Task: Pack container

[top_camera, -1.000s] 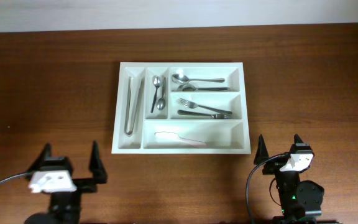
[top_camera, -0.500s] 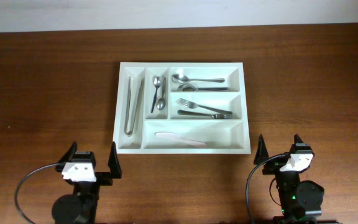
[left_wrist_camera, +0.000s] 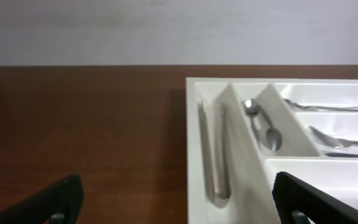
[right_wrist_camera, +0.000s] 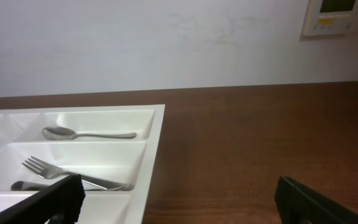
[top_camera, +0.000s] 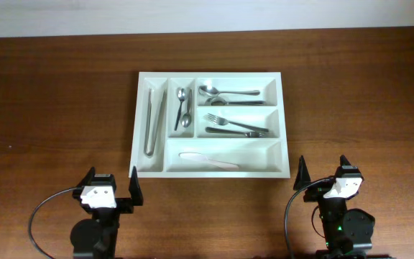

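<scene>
Left gripper point(top_camera: 111, 185) shifted right along lower edge, now just below lower-left corner of large white rectangular plastic cutlery tray point(top_camera: 214, 173) at upper centre. Fingers spread, empty. Right gripper point(top_camera: 322, 171) unmoved at lower right, fingers spread, empty.

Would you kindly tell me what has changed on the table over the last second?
The left pincer moved rightwards across the brown wooden table, ending open, just short of the near left corner of the large white rectangular plastic cutlery tray. It took hold of nothing. The right pincer, also open, the tray and the metal cutlery inside it stayed as they were.
</scene>
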Available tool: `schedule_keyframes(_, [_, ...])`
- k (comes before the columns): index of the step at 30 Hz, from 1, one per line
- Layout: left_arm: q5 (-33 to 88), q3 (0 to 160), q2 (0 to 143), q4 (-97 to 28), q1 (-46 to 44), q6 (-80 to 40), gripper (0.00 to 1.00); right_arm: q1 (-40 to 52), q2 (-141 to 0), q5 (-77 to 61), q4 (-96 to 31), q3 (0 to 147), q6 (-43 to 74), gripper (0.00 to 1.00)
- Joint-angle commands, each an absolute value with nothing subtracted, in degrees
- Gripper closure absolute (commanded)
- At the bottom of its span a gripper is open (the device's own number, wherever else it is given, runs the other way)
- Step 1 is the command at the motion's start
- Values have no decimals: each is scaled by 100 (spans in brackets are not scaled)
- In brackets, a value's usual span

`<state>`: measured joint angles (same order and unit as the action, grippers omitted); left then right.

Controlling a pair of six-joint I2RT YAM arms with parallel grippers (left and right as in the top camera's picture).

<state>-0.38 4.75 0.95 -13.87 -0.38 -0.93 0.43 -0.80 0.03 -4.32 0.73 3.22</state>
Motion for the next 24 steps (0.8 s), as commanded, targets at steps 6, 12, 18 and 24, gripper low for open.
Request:
schedule_keyframes(6, [27,388,30,-1253,268,-84,1,69,-25,71,-458,32,368,1])
schedule_keyframes(12, [25,388,30,-1256,244,-84,1,69,-25,69,-458,32,368,1])
schedule_keyframes(18, [25,388,30,-1256,32,-84,1,69,-25,69,-458,32,368,1])
schedule_keyframes(24, [25,388,30,-1258,16,-84,1,69,-25,71,-458,32,368,1])
